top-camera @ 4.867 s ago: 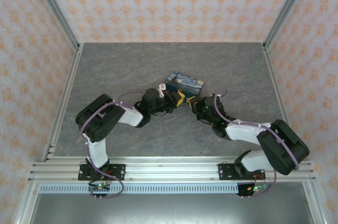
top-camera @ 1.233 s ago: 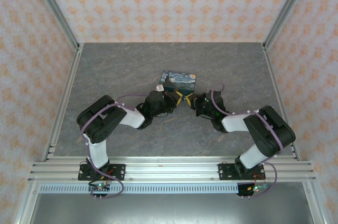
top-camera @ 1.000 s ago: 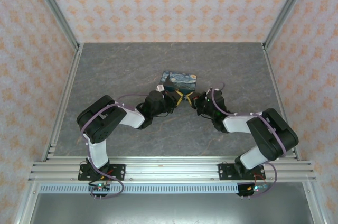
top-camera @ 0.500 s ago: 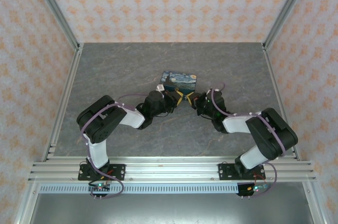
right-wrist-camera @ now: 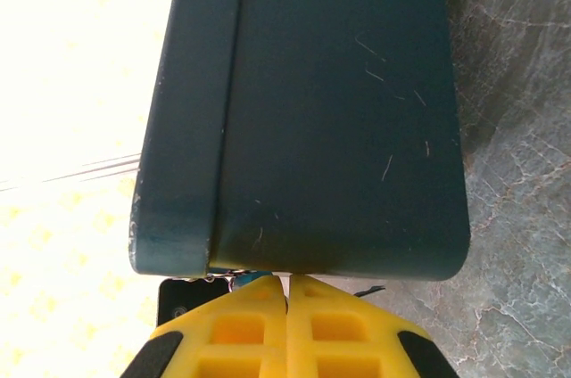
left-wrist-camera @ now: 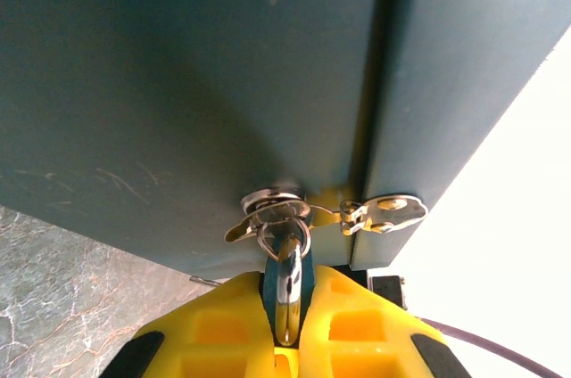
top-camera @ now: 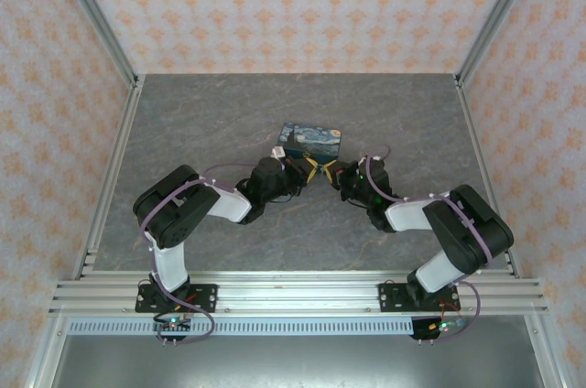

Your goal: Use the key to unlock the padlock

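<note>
Padlock [left-wrist-camera: 304,269], a small blackish-blue metal body with a bright silver shackle, hangs from the silver metal hasp [left-wrist-camera: 384,211] on the near wall of the dark teal box with the swirl-painted lid [top-camera: 309,137]. The box sits near the middle of the grey marbled tabletop [top-camera: 211,113].

The left gripper [left-wrist-camera: 287,287] is clamped on the padlock body, one yellow ribbed finger on each flat side. The right gripper [right-wrist-camera: 287,293] sits just beside it at the same near wall, with its yellow fingers pressed together. A thin pale sliver [right-wrist-camera: 287,287] in their seam may be the edge of the small silvery metal key, but I cannot tell.

The padlock looks light, rigid and smooth, so it will probably swing on its shackle and slip unless it is pinched across its flat faces with the keyhole end left free. The key, being thin and stiff, is best held flat by its head so that turning it does not twist it out of the grip.

The box wall is matt, faintly scratched and round-cornered. The hasp is thin, shiny stamped metal.
</note>
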Available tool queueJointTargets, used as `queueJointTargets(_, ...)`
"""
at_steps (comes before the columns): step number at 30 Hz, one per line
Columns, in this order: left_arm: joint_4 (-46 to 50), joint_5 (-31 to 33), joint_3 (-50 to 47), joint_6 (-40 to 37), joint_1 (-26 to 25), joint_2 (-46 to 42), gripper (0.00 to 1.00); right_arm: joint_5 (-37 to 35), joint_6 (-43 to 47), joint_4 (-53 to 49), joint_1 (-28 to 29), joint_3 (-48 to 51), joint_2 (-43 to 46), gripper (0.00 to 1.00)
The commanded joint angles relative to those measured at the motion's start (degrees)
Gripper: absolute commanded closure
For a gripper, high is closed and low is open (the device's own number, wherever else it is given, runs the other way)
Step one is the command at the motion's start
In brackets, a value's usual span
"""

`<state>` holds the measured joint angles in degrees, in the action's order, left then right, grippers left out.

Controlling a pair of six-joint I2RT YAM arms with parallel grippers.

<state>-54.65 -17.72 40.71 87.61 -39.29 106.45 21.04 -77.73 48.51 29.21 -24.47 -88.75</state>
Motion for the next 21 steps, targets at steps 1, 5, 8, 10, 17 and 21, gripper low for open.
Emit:
queueJointTargets(1,-5.6,-9.3,1.3,0.3,-4.1,-0.9,1.0,2.0,-2.4,4.9,1.4,-1.5,-2.2,1.0)
queueJointTargets(5,-5.5,-9.3,1.2,0.3,-4.1,-1.0,1.0,3.8,-6.9,7.9,1.4,-2.2,-4.1,1.0)
queueJointTargets(8,-5.4,-9.4,1.5,0.3,-4.1,-0.9,1.0,4.5,-9.5,8.3,1.5,-2.4,-4.1,1.0)
queueJointTargets(10,-5.5,-9.4,1.6,0.3,-4.1,-0.7,1.0,5.0,-10.8,8.4,1.5,-2.9,-4.0,1.0)
queueJointTargets(17,-5.6,-9.6,1.8,0.4,-4.1,-0.7,1.0,5.4,-13.2,8.6,1.1,-3.3,-4.8,1.0)
queueJointTargets(21,-5.5,-9.5,1.1,0.3,-4.1,-1.0,1.0,5.3,-11.2,7.6,0.2,-3.0,-4.9,1.0)
